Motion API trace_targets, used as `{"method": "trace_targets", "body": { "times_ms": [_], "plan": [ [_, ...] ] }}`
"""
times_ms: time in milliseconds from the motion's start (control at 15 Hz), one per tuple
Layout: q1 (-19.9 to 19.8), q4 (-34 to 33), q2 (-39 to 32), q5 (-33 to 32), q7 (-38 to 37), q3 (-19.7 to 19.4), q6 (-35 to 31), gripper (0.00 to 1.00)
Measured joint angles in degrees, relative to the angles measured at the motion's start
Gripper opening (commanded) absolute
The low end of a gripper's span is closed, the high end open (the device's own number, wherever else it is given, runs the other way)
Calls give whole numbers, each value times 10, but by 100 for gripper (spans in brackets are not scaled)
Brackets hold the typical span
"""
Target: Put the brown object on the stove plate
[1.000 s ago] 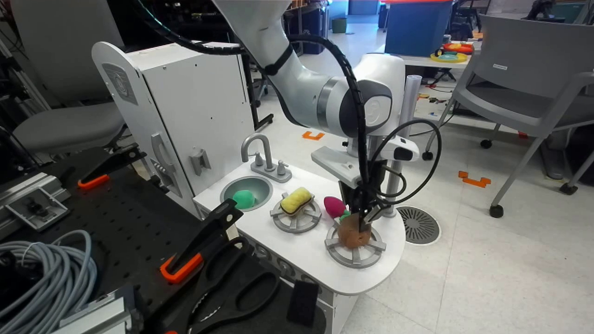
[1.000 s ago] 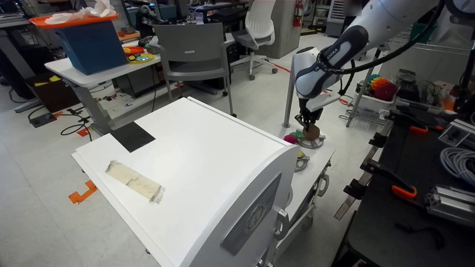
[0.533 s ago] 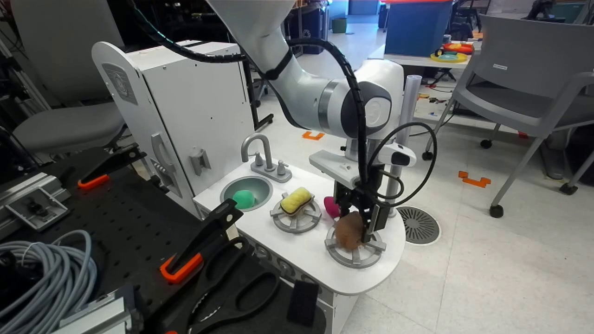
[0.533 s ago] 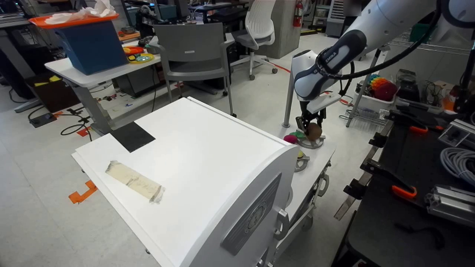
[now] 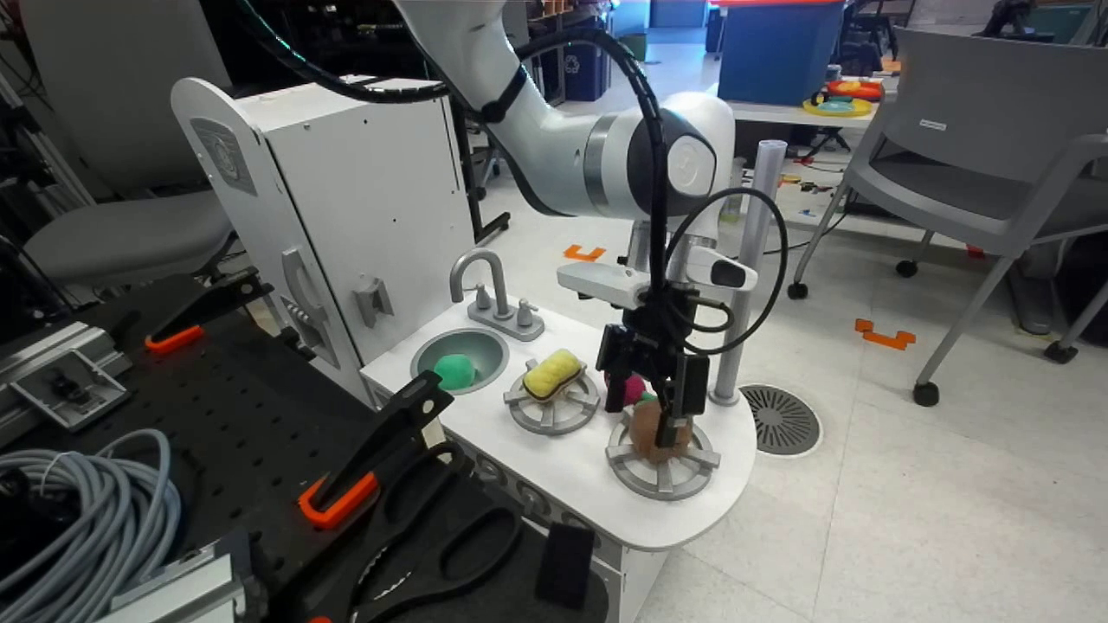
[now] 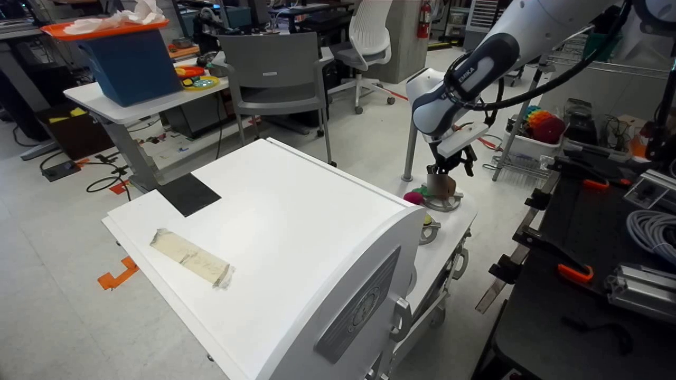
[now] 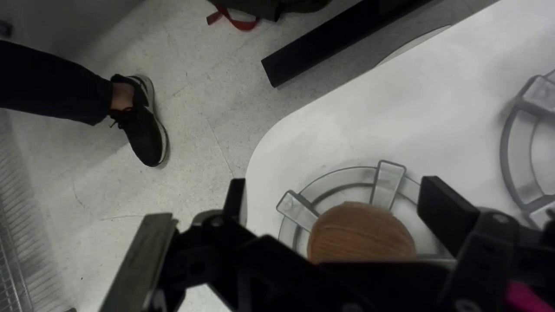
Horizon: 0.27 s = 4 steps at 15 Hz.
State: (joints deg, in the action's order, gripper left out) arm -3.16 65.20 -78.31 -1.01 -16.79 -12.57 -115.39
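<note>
The brown object [image 7: 360,234], a rounded lump, rests on the spoked grey stove plate [image 7: 387,184] in the wrist view, its near part hidden behind the gripper body. In an exterior view the brown object [image 5: 646,426] sits inside the ring of the stove plate [image 5: 663,486], partly covered by a finger. My gripper [image 7: 334,190] is open above it, with a gap on each side between the lump and the fingers. Also in an exterior view, the gripper [image 6: 454,177] hangs just over the brown object [image 6: 451,186]; a blurred patch covers part of the lump there.
A magenta piece [image 5: 635,391] lies close behind the stove plate. Beside it, a yellow piece [image 5: 552,374] sits on a smaller burner [image 5: 554,424]. The sink [image 5: 495,348] and faucet [image 5: 497,281] stand farther along the white counter [image 5: 485,424]. A grey post [image 5: 751,260] rises near the arm.
The gripper has opened, letting go of the brown object, and has risen a little above it. The lump shifted slightly, then came back to rest on the stove plate.
</note>
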Motion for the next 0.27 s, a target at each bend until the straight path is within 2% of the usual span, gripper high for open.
{"method": "trace_targets", "body": {
  "times_ms": [267],
  "plan": [
    [15, 53, 52, 3, 10, 3, 18, 100]
  ]
}}
